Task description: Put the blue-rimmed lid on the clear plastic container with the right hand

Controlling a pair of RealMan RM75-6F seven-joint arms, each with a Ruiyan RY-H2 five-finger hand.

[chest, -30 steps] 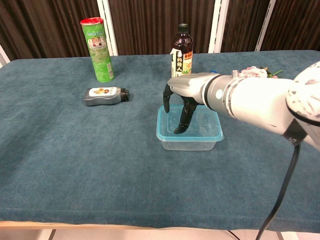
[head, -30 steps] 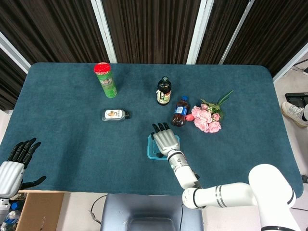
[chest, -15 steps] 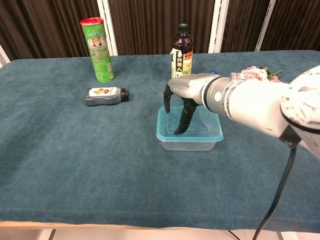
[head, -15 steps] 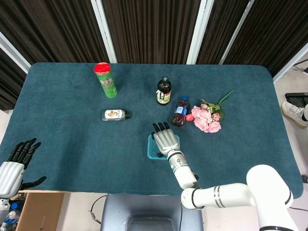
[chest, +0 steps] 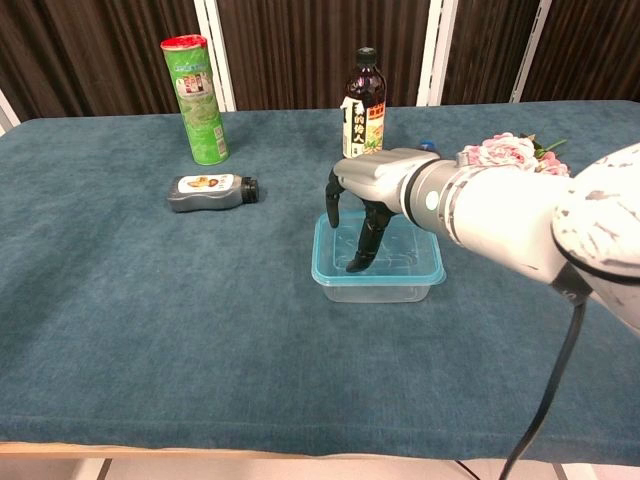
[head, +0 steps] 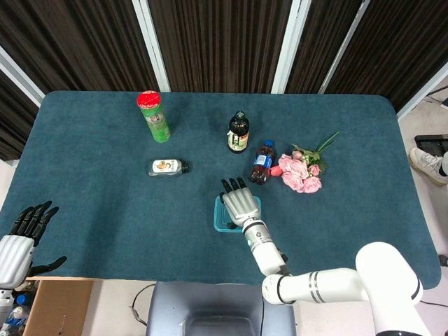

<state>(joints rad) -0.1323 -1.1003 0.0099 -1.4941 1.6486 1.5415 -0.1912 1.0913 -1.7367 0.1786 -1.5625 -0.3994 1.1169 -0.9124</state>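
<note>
At about 8 o'clock, off the table's [head: 84, 210] edge, the left hand [head: 17, 245] hangs with its dark fingers apart and nothing in them. Going right, a green can with a red top [chest: 195, 98] stands upright near 11 o'clock, and a small dark bottle [chest: 212, 192] lies on its side just below it. At the centre sits the clear plastic container [chest: 378, 262] with the blue-rimmed lid [chest: 330, 272] lying on top of it. The right hand [chest: 372, 195] is above the lid, palm down, fingers [chest: 360, 245] pointing downward and spread; one dark fingertip touches the lid's clear top near its middle, while the others hang over the 12 o'clock rim, and I cannot tell whether they touch. It grasps nothing. Behind, toward 12 o'clock, stands a tall dark bottle [chest: 364, 100]; a cola bottle [head: 262, 163] and pink flowers [head: 302, 171] lie toward 2 o'clock
</note>
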